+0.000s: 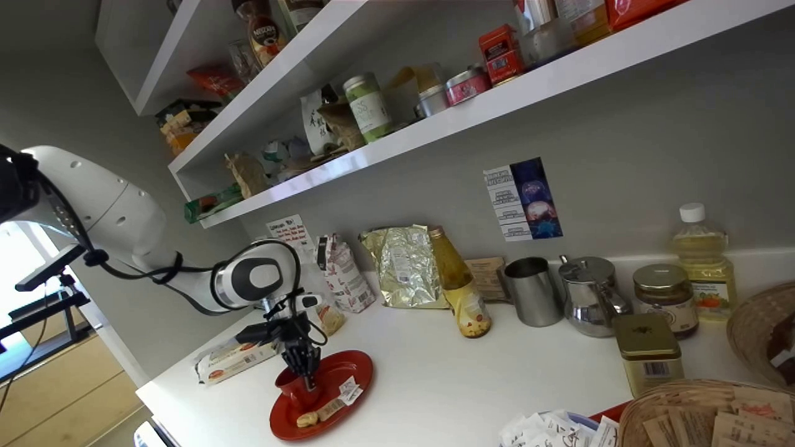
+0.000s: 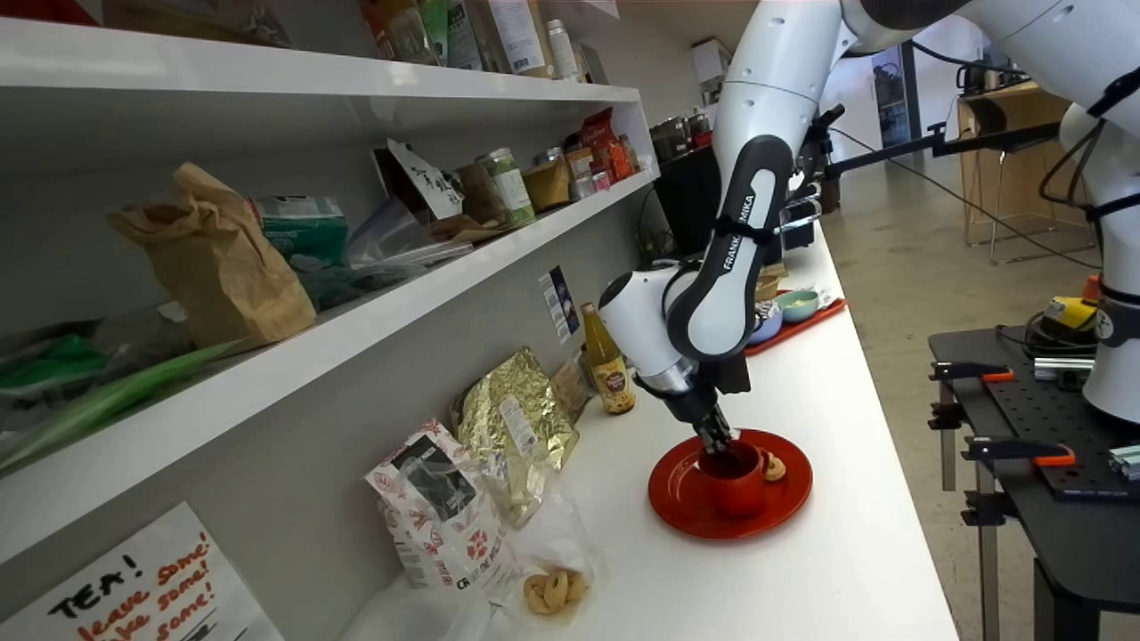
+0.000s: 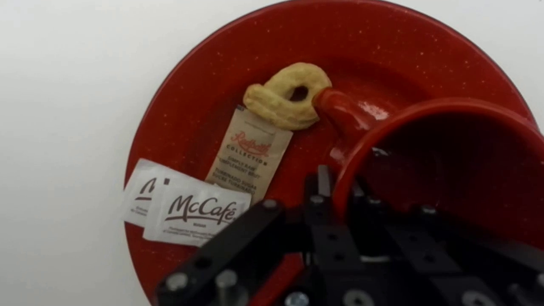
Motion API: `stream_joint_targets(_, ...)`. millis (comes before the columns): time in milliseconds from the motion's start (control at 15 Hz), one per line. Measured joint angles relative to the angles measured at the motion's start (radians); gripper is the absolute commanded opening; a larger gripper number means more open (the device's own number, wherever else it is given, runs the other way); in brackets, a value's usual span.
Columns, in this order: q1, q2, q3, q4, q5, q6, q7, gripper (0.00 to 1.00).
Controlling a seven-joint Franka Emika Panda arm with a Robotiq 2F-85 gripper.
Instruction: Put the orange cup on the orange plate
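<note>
Placing seems in hand: the gripper (image 3: 341, 182), nearly closed, pinches the orange mug (image 2: 737, 490) by its wall (one finger inside) on or just above the orange plate (image 3: 191, 119), right side in the wrist view. Likely next: settle it, release, rise.

I see a white patch (image 1: 13, 256) glowing at left in an exterior view | shelf (image 2: 267, 69) shady underneath | my wrist view: bright counter (image 3: 63, 161), cup (image 3: 459, 165) shiny on its handle (image 3: 350, 112), dark inside, bottom right corner blurry
</note>
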Motion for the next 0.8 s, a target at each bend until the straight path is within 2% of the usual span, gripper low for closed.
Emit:
stream_joint_targets(67, 0.000, 0.004, 0.000, 0.002, 0.003, 0.000, 0.000, 0.02)
stream_joint_targets(133, -0.001, 0.006, 0.000, 0.003, 0.007, 0.000, 0.000, 0.32)
stream_joint_targets(200, -0.002, 0.008, 0.000, 0.005, 0.011, -0.001, -0.002, 0.08)
stream_joint_targets(333, -0.001, 0.008, -0.001, 0.005, 0.011, -0.001, -0.002, 0.23)
stream_joint_targets(400, -0.001, 0.008, -0.001, 0.004, 0.011, -0.001, -0.002, 0.55)
stream_joint_targets(533, 0.000, 0.009, -0.001, 0.004, 0.011, -0.001, -0.002, 0.60)
stream_joint_targets(800, -0.001, -0.009, -0.001, -0.006, 0.013, 0.014, -0.002, 0.86)
